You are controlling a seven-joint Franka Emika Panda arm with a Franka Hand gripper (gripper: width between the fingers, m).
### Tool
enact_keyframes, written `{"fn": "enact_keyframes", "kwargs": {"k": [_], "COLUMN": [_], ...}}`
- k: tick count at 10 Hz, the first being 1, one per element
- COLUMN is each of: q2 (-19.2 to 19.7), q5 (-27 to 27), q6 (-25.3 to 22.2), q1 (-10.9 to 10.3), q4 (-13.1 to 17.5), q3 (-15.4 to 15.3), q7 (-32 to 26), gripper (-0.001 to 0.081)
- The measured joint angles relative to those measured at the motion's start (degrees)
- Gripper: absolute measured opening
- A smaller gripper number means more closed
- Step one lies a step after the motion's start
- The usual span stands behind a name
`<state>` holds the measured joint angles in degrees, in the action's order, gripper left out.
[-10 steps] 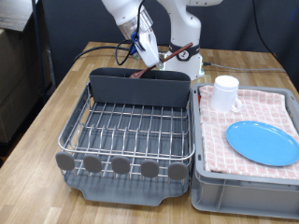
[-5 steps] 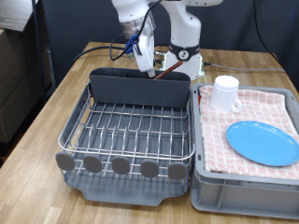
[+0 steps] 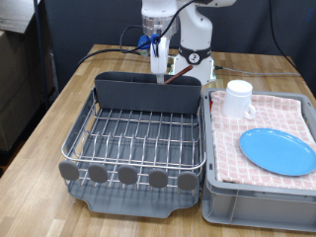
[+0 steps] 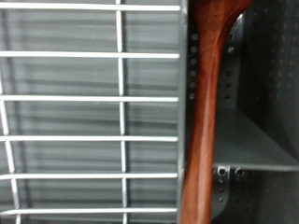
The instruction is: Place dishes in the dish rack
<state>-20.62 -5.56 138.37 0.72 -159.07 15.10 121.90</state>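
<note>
My gripper point(image 3: 158, 67) hangs upright over the tall dark grey back compartment point(image 3: 148, 91) of the dish rack point(image 3: 138, 138). It is open over the reddish-brown wooden spoon point(image 4: 204, 112), whose handle fills the wrist view lengthwise beside the compartment's perforated wall, with the rack's wires alongside. My fingers do not show in the wrist view. The white mug point(image 3: 238, 98) and the light-blue plate point(image 3: 277, 150) lie on the checked cloth at the exterior view's right. The rack's wire floor holds nothing.
A grey bin point(image 3: 259, 202) lined with a red-checked cloth point(image 3: 296, 109) stands right of the rack. Both rest on a wooden table point(image 3: 49, 118). The robot's white base point(image 3: 195, 59) and its cables stand behind the compartment.
The hand has swung from a tilt to upright, still over the back compartment, and has let go of the spoon. Mug and plate have not moved.
</note>
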Motion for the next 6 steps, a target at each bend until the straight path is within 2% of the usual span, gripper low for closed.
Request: {"fn": "enact_keyframes", "kwargs": {"k": [4,6], "q2": [-6.63,-6.90], "q5": [-1.06,-1.28], "q6": [-6.97,-9.55], "q1": [-0.28,-3.12], "q4": [1.23,3.47], "q3": [-4.64,-6.06], "q7": [4.17,-2.65], "gripper": [0.0803,0.0803]}}
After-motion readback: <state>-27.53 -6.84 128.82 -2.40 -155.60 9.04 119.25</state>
